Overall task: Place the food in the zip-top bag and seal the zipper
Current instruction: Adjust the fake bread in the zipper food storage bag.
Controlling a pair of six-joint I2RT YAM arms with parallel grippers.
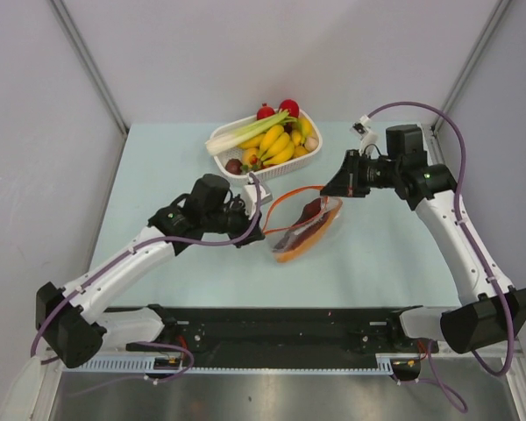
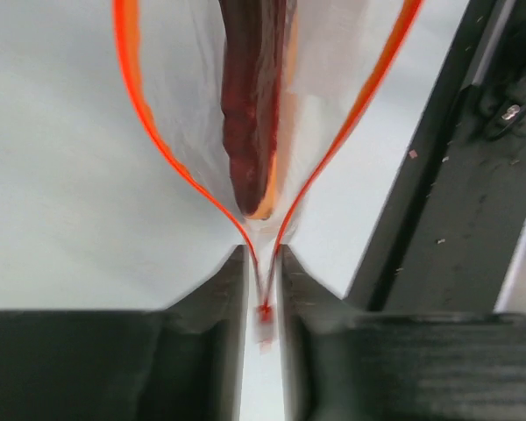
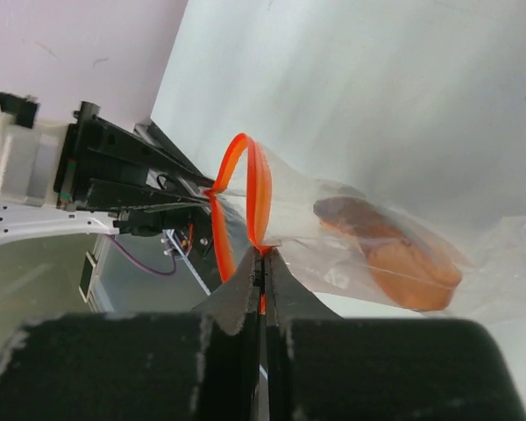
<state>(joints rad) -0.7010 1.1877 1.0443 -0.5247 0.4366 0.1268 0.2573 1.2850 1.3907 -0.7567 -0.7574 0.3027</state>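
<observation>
Both hands are at opposite ends of the open zip-top bag (image 1: 305,231) over a pale green desk (image 1: 167,180).
The left hand (image 2: 263,294) is slightly open and the right hand (image 3: 261,270) is pressed together on the orange zipper (image 2: 133,105), mouth gaping between them at mid-desk. Inside lie a dark purple-brown vegetable (image 2: 250,114) and an orange piece (image 3: 416,274). Behind, a white basket (image 1: 221,140) holds bananas (image 1: 277,144) and a leek (image 1: 250,133). Plain grey-white walls (image 1: 272,53) enclose the desk on three sides.

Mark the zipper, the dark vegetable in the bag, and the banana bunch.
zipper (image 3: 263,197), right wrist view, middle of the orange-red strip
dark vegetable (image 2: 250,105), left wrist view, middle of its body
banana bunch (image 1: 276,143), top external view, centre of the bunch
</observation>
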